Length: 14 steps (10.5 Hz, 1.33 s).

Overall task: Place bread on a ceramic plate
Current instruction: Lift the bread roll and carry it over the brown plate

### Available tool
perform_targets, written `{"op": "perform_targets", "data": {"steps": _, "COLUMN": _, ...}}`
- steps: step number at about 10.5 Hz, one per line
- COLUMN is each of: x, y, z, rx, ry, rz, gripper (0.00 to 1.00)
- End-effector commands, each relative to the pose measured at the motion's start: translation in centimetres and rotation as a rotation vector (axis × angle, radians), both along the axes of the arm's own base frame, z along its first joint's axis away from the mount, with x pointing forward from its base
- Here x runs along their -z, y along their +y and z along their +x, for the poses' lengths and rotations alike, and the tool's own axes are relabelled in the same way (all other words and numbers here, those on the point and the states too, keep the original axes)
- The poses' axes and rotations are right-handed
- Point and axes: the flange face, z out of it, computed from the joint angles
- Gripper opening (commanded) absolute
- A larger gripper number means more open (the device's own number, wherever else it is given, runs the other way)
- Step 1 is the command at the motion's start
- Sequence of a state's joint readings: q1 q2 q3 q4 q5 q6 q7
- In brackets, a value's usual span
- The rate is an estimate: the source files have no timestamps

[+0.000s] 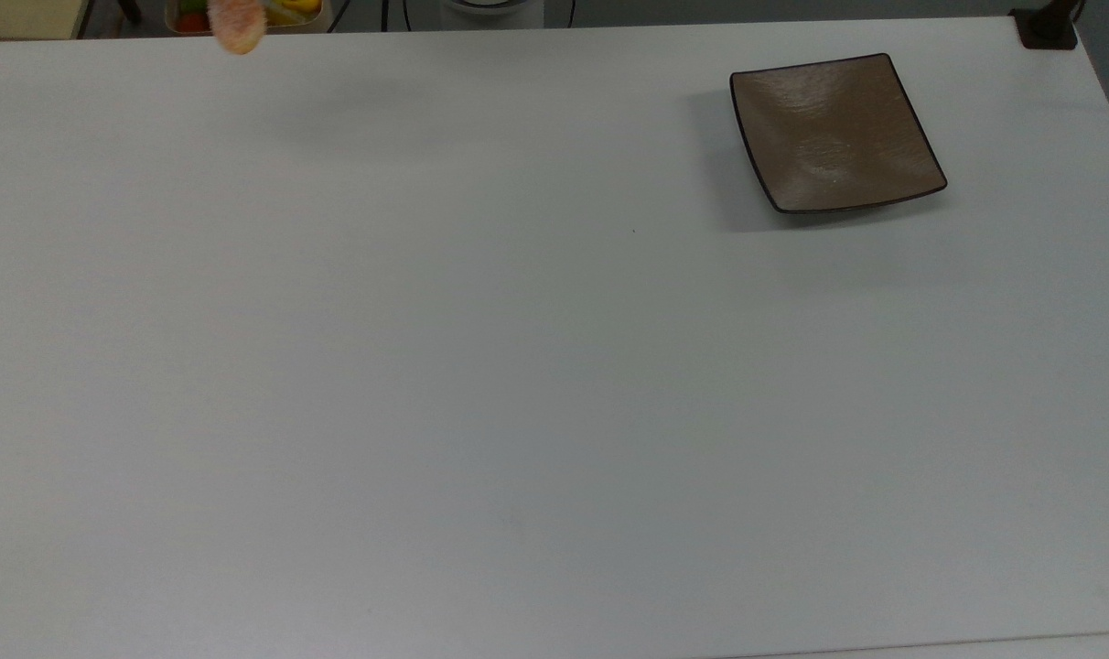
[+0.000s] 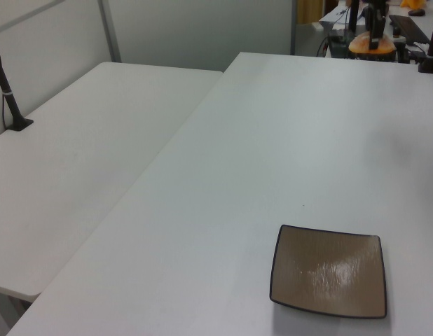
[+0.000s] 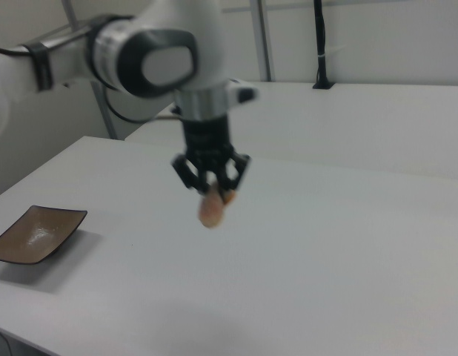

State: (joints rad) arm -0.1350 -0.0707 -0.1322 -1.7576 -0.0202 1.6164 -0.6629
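Light: you get even, bright overhead light | Shadows: soft one beside ceramic plate on tabletop | Glare: sheen on plate in left view | Blur: right view shows bread and gripper motion-smeared

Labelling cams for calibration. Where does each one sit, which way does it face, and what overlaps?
Top view: overhead, looking down on the white table; bread at the top edge.
Left view: raised, near the ceramic plate, looking along the table to the gripper.
Right view: low, off the opposite end, facing the arm; gripper holding the bread aloft.
Shared: all three show the plate and bread.
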Motion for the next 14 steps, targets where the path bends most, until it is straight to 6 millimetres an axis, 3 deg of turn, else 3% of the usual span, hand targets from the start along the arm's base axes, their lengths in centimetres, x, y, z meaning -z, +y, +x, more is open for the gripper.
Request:
{"op": "perform_targets", "data": {"steps": 1, "x": -2.4, "y": 8.7, "z": 0.6, "rx": -0.003, "ry": 0.022, "rz": 0.014, "gripper": 0.01}}
{"op": "perform_targets", "data": {"steps": 6, "x": -2.2, "y": 23.9, "z": 0.2, "rx": -0.035, "ry": 0.032, "rz": 0.043, "gripper": 0.02}}
{"op": "perform_targets", "data": {"steps": 11, "x": 1.7, "y": 39.4, "z": -2.0, "rx": -0.016, "ry": 0.055, "rz": 0.019, "gripper": 0.03}}
{"op": "perform_targets", "data": {"steps": 14, "x": 5.7, "y": 47.4, "z": -2.8, "rx": 0.049, "ry": 0.023, "rz": 0.034, "gripper": 0.03}}
